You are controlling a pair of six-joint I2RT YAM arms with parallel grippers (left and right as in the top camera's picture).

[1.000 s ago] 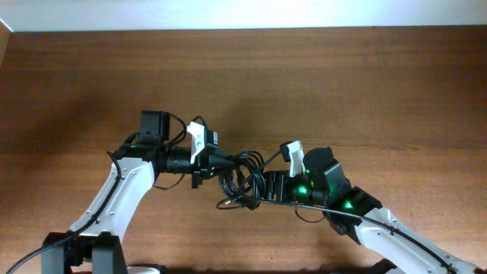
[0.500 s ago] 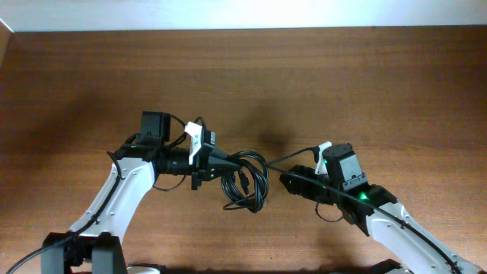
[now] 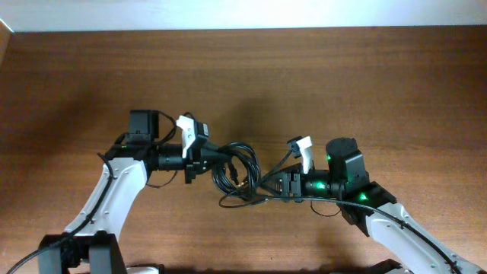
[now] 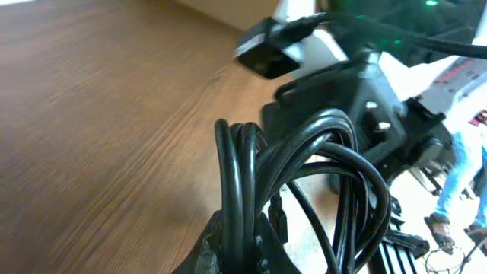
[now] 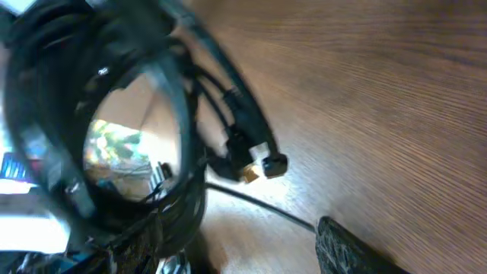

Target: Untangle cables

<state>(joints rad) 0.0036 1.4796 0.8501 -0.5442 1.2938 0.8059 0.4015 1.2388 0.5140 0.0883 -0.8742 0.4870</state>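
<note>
The cables (image 3: 237,173) are a bundle of thin black loops held well above the wooden table between the two arms. My left gripper (image 3: 209,156) is shut on several strands at the bundle's left side; in the left wrist view the cables (image 4: 304,160) rise in loops out of the closed jaws (image 4: 243,245). My right gripper (image 3: 268,186) is at the bundle's right lower edge with its jaws spread apart. In the right wrist view (image 5: 236,243) the looped cables (image 5: 175,114) lie by its left finger. A single thin strand crosses the gap, and small plug ends (image 5: 259,164) dangle.
The brown wooden table (image 3: 342,76) stretches far behind and to both sides of the arms. Its back edge meets a white wall at the top. Thicker black wires hang at the arm bases near the front edge.
My right gripper pulled back to the right, then came left again to the bundle's lower right edge. My left gripper shifted slightly left with the bundle.
</note>
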